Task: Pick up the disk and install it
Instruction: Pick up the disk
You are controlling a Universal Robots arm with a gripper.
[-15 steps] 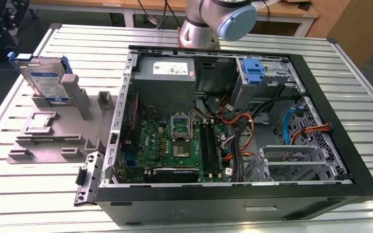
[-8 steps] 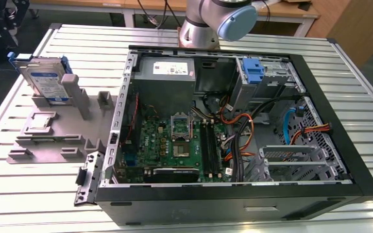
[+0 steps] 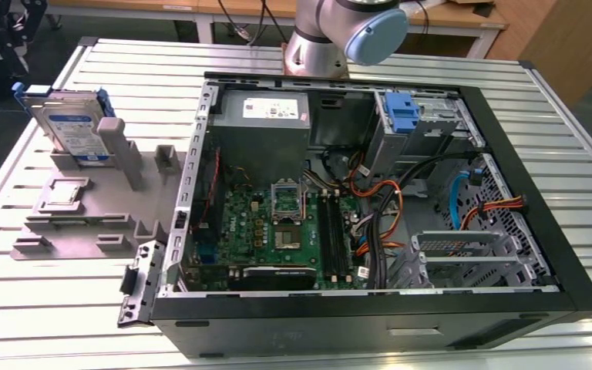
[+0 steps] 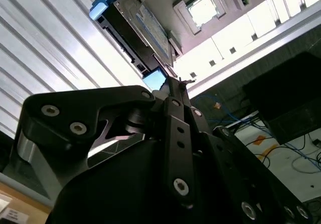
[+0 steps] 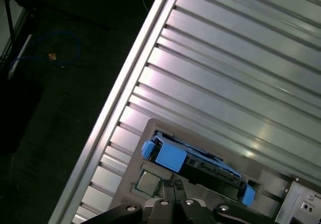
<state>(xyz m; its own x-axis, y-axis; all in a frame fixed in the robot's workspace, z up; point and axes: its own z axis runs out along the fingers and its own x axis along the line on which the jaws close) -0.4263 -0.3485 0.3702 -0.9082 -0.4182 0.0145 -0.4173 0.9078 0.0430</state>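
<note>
The disk has not been picked up yet. It stands on its edge, leaning a little, in a slot of a grey holder. The holder sits near the bench corner at the exterior view's left. The open computer case lies beside the holder and takes up most of the bench's middle.

In both wrist views the gripper hangs above the disk and apart from it, with its tips pointing toward the disk's upper edge. Its jaws look drawn together, with only a narrow gap or none, and they hold nothing.

I judge that the disk is a stiff metal body, rather heavy for its size, which will not bend under a grip. Its flat metal faces are smooth and probably slippery. The label side and the circuit side should not be pressed hard, and the disk does not tolerate a knock or a drop. The blue rails along its edges are plastic and may flex or slide off if pulled alone. The best hold seems to be across the two broad faces near the free upper edge, between the rails, so that the weight hangs straight under the jaws.
</note>
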